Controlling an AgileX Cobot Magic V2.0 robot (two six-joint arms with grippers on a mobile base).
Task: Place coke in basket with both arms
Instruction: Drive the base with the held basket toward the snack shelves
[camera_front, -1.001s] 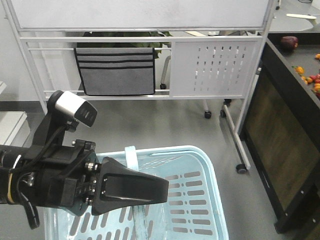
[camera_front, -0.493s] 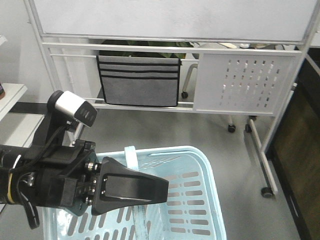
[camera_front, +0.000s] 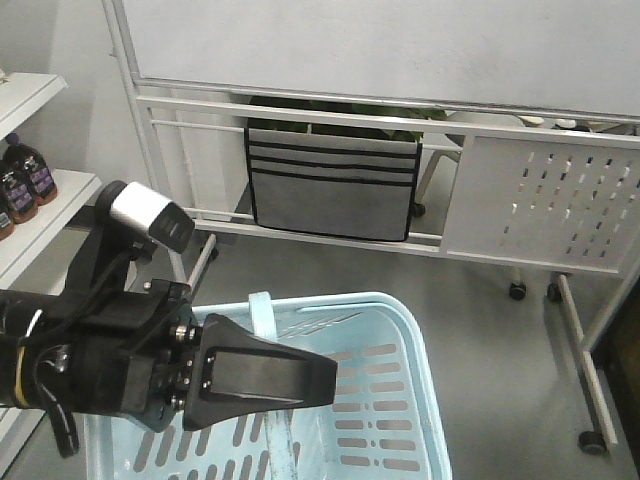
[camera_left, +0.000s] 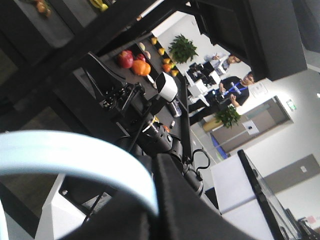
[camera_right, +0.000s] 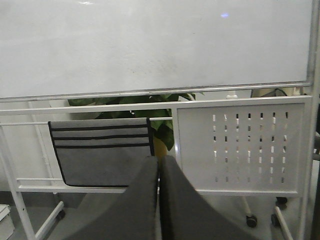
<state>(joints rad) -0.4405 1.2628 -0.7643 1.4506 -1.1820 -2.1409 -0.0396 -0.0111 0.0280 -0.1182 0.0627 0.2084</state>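
- L gripper (camera_front: 322, 380): jaws closed, seemingly on handle (camera_left: 75, 150) of basket (camera_front: 420, 345).
- R gripper (camera_right: 158, 160): fingers together, empty, facing whiteboard stand (camera_right: 240, 150).
- Basket hangs low in front; light, stiff plastic, prob. swings on its hinge.
- Coke: none seen in basket. Dark bottles (camera_front: 22, 172) on L shelf (camera_front: 50, 205) maybe it, can't tell. Likely smooth, rigid; grab mid-body.

Wheeled whiteboard (camera_front: 400, 50), grey floor (camera_front: 480, 330), white shelf (camera_front: 30, 95)
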